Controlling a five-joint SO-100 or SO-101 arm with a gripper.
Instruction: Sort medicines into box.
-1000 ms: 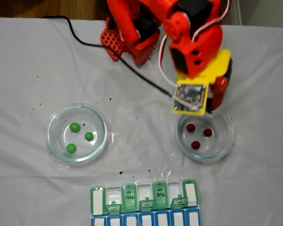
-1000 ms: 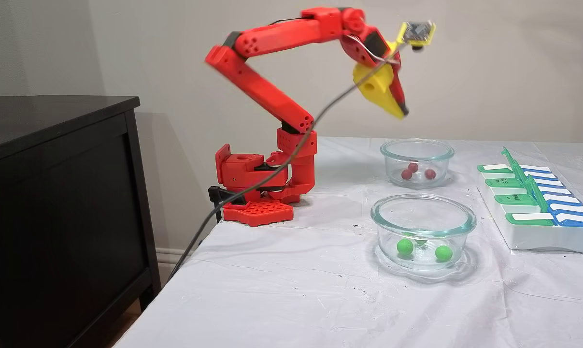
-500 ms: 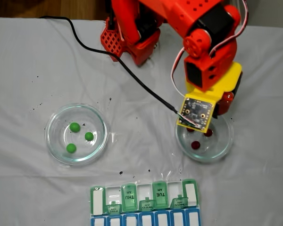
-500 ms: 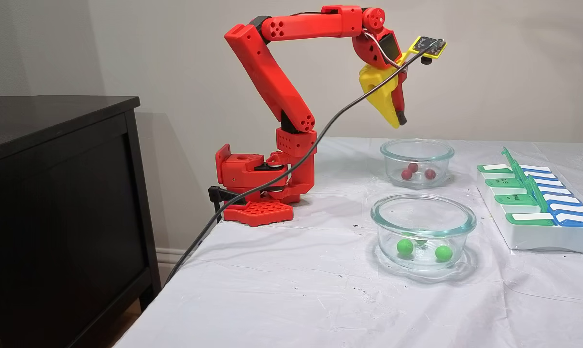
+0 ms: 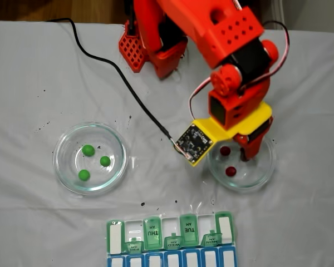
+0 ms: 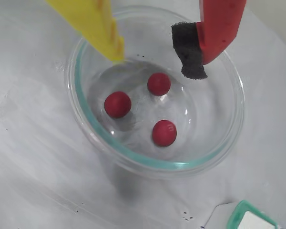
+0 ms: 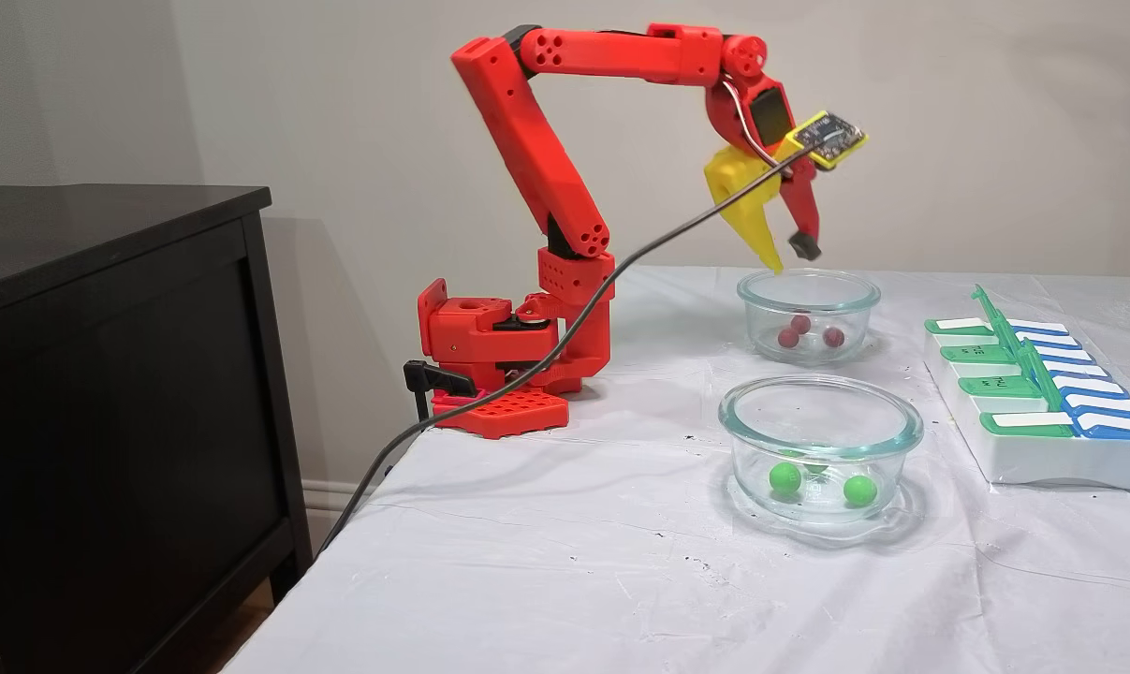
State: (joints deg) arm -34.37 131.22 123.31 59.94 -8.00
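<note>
Far left in a fixed view, black cabinet (image 7: 106,393) stood off the table edge. Next over, red arm (image 7: 527,159) rose from its base at the table's back, w/ a black cable (image 7: 565,328) trailing off the front-left edge.

White cloth (image 7: 574,562) covered the table, a few black specks on it. In the top-down fixed view, left dish (image 5: 90,158) held three green pills (image 5: 88,149), loosely grouped, apart from each other. Side fixed view showed two greens clearly thru the glass (image 7: 785,477); third one hard to make out.

Moving right: gripper (image 7: 789,257) hung over the right dish (image 7: 808,314), jaws spread apart, nothing between them. Yellow finger tip sat at about rim level on the dish's left side in that view; red finger w/ its black pad a bit higher. Wrist view had the gripper (image 6: 155,59) poised above the dish (image 6: 109,152), three red pills (image 6: 117,104) on the bottom, none touching a finger. Top-down view showed only two reds (image 5: 230,171); arm covered the rest of that dish (image 5: 261,178).

Box (image 5: 170,242) lay at the near edge in the top-down view, several green lids flipped up, blue row shut. In the side fixed view the box (image 7: 1042,459) sat far right.
</note>
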